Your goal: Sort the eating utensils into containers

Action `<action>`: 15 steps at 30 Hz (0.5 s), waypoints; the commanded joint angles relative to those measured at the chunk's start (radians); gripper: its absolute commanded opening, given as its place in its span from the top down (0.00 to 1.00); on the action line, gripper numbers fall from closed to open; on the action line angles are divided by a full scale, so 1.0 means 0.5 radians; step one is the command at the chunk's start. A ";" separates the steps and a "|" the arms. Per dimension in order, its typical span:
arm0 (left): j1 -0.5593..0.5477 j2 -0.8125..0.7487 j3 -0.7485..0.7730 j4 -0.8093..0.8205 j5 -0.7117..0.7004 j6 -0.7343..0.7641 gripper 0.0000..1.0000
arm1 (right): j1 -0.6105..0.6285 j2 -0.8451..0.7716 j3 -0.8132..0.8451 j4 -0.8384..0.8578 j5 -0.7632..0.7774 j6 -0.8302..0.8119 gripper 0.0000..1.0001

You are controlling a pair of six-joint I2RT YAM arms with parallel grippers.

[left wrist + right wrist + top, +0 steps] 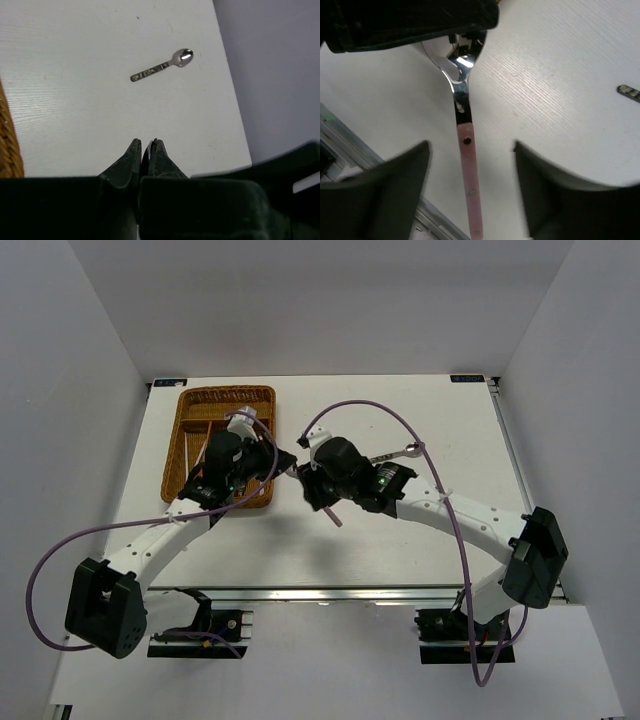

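A silver spoon with a pink handle (469, 165) hangs over the table; its handle also shows in the top view (333, 512). My left gripper (143, 144) is shut on the spoon's bowl and shows as the dark mass over the bowl in the right wrist view (410, 20). My right gripper (470, 147) is open, one finger on each side of the pink handle, not touching it. The two grippers meet right of the wicker tray (222, 440). A second spoon with a dark patterned handle (162, 66) lies on the table to the right (395, 453).
The wicker tray stands at the back left, with some thin utensils in its slots; its edge shows in the left wrist view (7, 145). The table's right edge (235, 100) lies beyond the patterned spoon. A metal rail (350, 150) runs along the near edge.
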 commanded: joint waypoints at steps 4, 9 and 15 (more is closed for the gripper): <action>0.081 0.027 0.346 -0.434 -0.795 0.262 1.00 | -0.163 -0.144 -0.027 -0.073 0.381 0.176 0.11; 0.486 0.351 0.729 -0.380 -1.008 0.369 1.00 | -0.480 -0.460 -0.272 -0.062 0.326 0.278 0.11; 0.962 1.106 1.260 -0.158 -0.726 0.262 1.00 | -0.593 -0.681 -0.478 -0.031 0.216 0.210 0.11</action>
